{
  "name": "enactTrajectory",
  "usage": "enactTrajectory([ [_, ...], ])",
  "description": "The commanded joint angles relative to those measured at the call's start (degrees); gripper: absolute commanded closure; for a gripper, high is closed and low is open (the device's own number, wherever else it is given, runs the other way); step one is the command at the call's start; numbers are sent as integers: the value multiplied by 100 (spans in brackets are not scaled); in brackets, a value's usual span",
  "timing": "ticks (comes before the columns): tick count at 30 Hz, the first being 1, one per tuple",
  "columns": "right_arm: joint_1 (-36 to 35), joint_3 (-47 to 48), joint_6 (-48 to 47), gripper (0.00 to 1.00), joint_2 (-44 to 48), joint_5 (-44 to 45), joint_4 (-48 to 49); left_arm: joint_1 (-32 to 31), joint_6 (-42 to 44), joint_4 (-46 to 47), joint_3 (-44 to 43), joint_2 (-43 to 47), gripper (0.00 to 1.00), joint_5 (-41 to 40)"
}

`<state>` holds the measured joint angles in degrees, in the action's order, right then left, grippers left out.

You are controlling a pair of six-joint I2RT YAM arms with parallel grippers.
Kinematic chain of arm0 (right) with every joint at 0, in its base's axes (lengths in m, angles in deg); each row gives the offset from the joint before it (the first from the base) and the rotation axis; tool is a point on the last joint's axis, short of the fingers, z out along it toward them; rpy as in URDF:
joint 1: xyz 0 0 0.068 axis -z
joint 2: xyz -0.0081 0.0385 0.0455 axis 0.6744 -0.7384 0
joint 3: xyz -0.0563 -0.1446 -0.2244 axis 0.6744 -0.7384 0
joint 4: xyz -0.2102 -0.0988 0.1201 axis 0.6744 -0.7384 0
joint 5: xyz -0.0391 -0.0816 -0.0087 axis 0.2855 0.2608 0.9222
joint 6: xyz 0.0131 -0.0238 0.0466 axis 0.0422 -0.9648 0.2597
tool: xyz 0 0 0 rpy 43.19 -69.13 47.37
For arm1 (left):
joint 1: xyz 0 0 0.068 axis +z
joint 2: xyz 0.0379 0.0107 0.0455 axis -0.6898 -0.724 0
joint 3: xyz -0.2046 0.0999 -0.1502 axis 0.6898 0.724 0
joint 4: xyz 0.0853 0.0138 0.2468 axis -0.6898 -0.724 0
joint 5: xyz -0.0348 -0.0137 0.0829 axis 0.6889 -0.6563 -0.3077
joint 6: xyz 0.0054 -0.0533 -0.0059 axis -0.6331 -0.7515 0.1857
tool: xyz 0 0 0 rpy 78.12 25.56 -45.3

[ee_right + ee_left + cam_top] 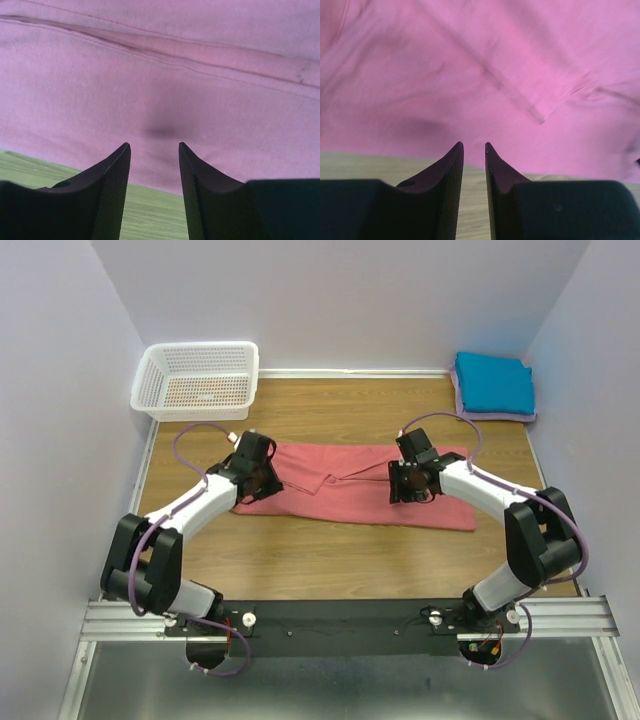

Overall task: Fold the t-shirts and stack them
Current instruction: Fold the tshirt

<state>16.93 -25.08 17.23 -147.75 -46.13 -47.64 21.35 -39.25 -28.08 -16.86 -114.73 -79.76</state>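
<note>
My left gripper [474,145] was nearly closed, thin gap, holding nothing. The right gripper [154,145] was open wider, also empty. Both sat at the near edge of the pink shirt [340,498], spread across the table [330,555]. Teal shirt [493,380] lay folded on the lavender shirt [500,417], far right corner; basket [200,346] far left

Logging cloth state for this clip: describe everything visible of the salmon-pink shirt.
The salmon-pink shirt is soft cloth, partly folded into a long band lying flat across the wooden table, a sleeve folded over it with hem seams showing. The left gripper and right gripper are poised over it, jaws parted, gripping nothing.
</note>
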Motion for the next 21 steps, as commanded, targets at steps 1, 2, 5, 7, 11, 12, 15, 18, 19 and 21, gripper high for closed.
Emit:
enactTrajectory([
  [1,25,193,-175,48,-336,-70,-135,-15,90,61,-800,-449,68,-469],
  [2,25,184,-184,48,-371,-71,-126,-15,143,78,-906,-589,68,-487],
  [5,16,140,-166,48,-512,-36,-161,-6,301,184,-1258,-1187,68,-443],
  [7,16,96,-114,47,-547,0,-187,-15,380,184,-1477,-1591,68,-461],
  [11,-10,0,-52,46,-591,-123,-214,-15,486,105,-1820,-2250,68,-461],
  [12,-19,-36,-70,46,-609,-132,-214,-6,521,79,-1882,-2356,67,-461],
  [15,-63,-158,-96,44,-653,-289,-275,-6,626,-44,-2118,-2777,67,-505],
  [18,-247,-264,-44,44,-627,-491,-547,-15,819,-220,-2443,-3190,67,-566],
  [19,-343,-308,0,44,-609,-545,-617,-15,872,-264,-2532,-3279,67,-592],
  [21,-658,-448,123,43,-521,-807,-767,-6,1047,-404,-2847,-3551,67,-672],
])
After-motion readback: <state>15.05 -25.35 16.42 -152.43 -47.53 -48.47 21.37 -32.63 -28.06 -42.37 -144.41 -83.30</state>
